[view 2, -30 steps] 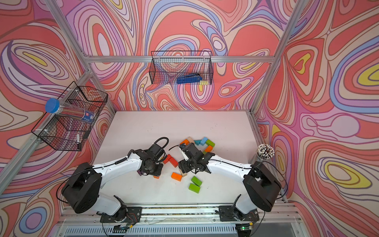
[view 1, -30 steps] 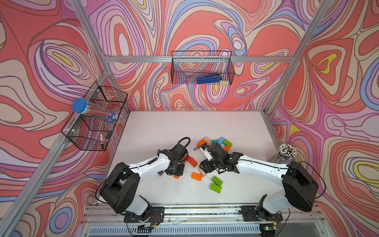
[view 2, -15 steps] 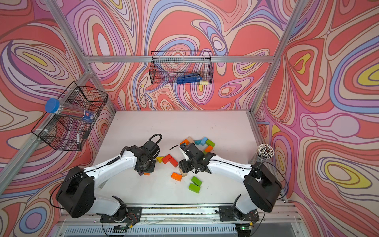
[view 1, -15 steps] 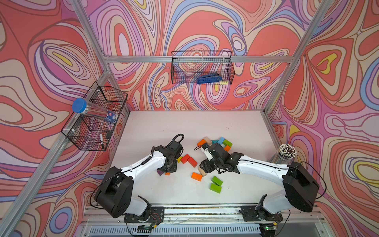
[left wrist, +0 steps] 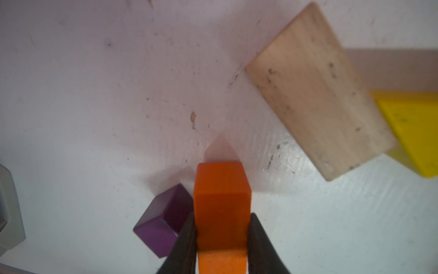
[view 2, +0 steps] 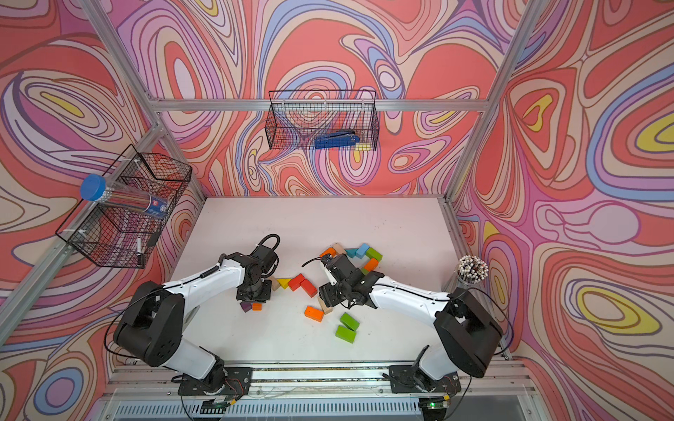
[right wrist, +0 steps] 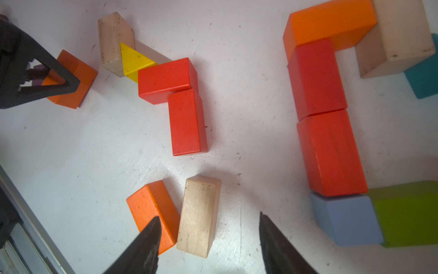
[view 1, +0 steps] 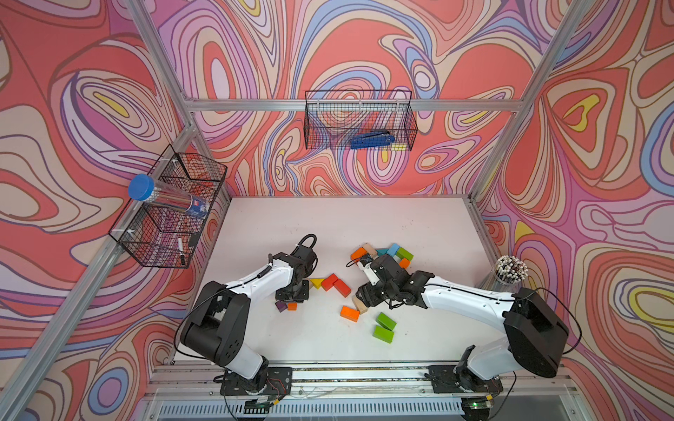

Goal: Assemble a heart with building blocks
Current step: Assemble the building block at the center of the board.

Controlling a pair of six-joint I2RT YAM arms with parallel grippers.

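The pale surface (view 1: pixel 328 226) carries all the building blocks, and the yellow wedge (view 1: pixel 317 283) near its middle is the mark for the rest. The left arm (view 1: pixel 255 284) reaches in on the wedge's left. The right arm (view 1: pixel 463 299) comes in from the wedge's right.

The far cluster (view 1: pixel 393 249) lies beyond the wedge and to its right: orange, plain wood, teal, light blue and green blocks set edge to edge. The right wrist view also shows a red column (right wrist: pixel 317 80) of two bricks end to end in it.

Touching the wedge's right side, two red bricks (view 1: pixel 330 281) form an L. A plain brick (left wrist: pixel 317 90) touches the wedge's other side. Nearer than the wedge and to its right lie an orange brick (view 1: pixel 350 313) and a wooden brick (view 1: pixel 359 305) side by side, with a green pair (view 1: pixel 386 320) nearer still.

The right tool (right wrist: pixel 208 215) hangs over the wooden brick, released, its jaws apart and holding nothing.

The left tool (left wrist: pixel 222 217), near the wedge's left, is clenched on a small orange block (left wrist: pixel 221 189). That block seems to rest on the surface, though the view is too close to be sure. A purple cube (left wrist: pixel 163 220) sits just beside it.
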